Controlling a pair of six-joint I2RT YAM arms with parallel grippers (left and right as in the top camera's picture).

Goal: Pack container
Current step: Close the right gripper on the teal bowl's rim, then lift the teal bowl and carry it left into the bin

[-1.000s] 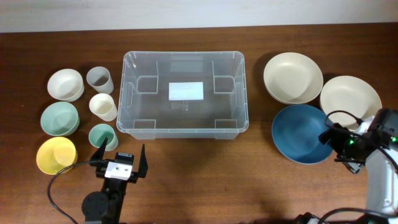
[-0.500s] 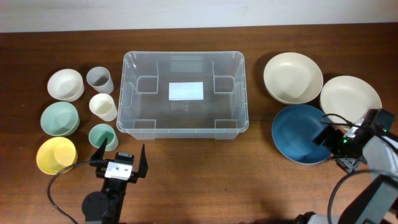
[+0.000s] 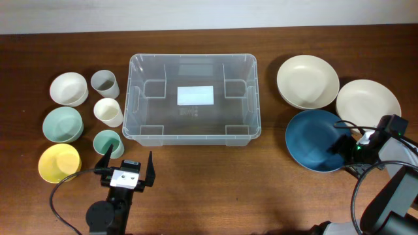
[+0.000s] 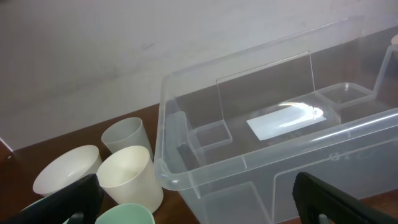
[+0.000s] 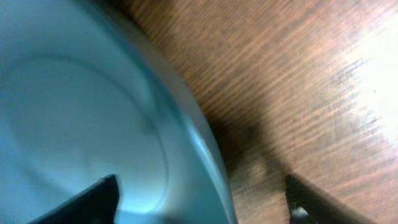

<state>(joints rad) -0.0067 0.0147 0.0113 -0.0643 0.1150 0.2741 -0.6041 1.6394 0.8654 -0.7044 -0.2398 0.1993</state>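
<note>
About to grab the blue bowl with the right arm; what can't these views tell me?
Right wrist: blurred; the right gripper straddles the blue bowl at its rim, contact unreadable.
Overhead: the gripper's own body hides that rim section.
Left wrist: the container runs off the frame's right edge.
Overhead: label print too small to read.

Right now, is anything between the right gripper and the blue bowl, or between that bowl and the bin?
Nothing visible. The right gripper is open astride the rim of the blue bowl. Only bare table lies between the bowl and the bin, which holds nothing.
</note>
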